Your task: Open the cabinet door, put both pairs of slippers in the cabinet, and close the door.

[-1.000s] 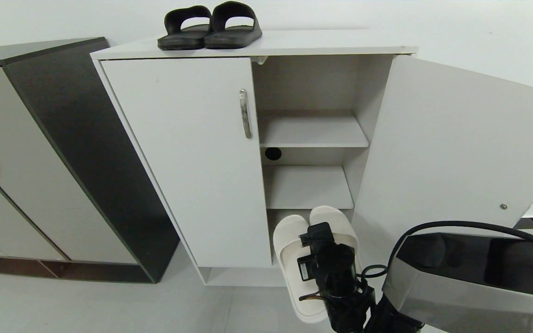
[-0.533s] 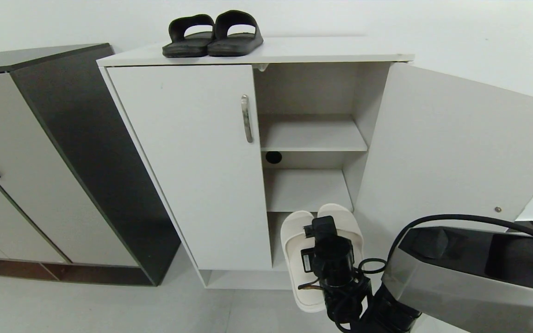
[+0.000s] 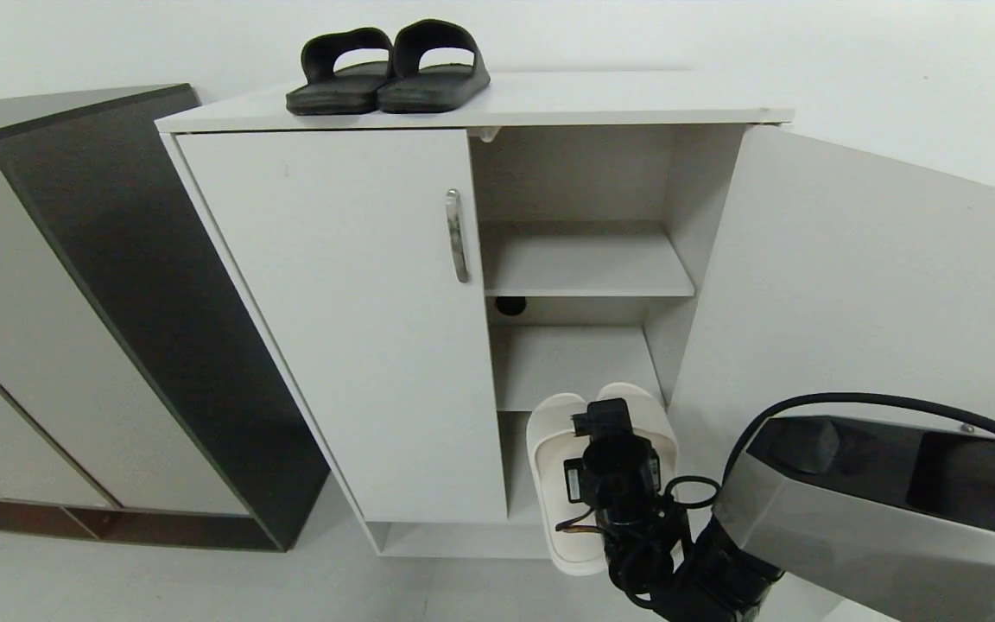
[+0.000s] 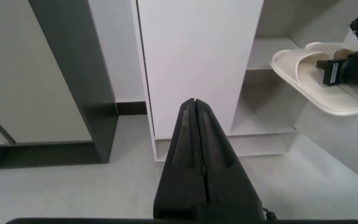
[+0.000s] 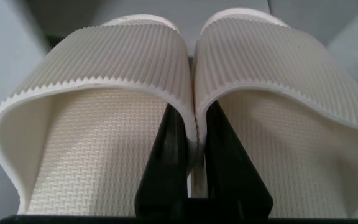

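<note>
Right wrist view: the white slippers (image 5: 104, 124) lie side by side, and my right pincer (image 5: 194, 155) is clenched on their two inner edges, pinching them together; in the head view the pair hangs toes-first at the mouth of the lowest compartment of the cabinet (image 3: 549, 99), heels out in front; the right door (image 3: 852, 276) stands open, the left door (image 3: 351, 328) closed; the black slippers (image 3: 389, 69) sit on the cabinet top; my left pincer (image 4: 194, 106) is pressed closed on nothing, facing the closed door; a dark cabinet (image 3: 143, 285) stands just beside, on the left.
</note>
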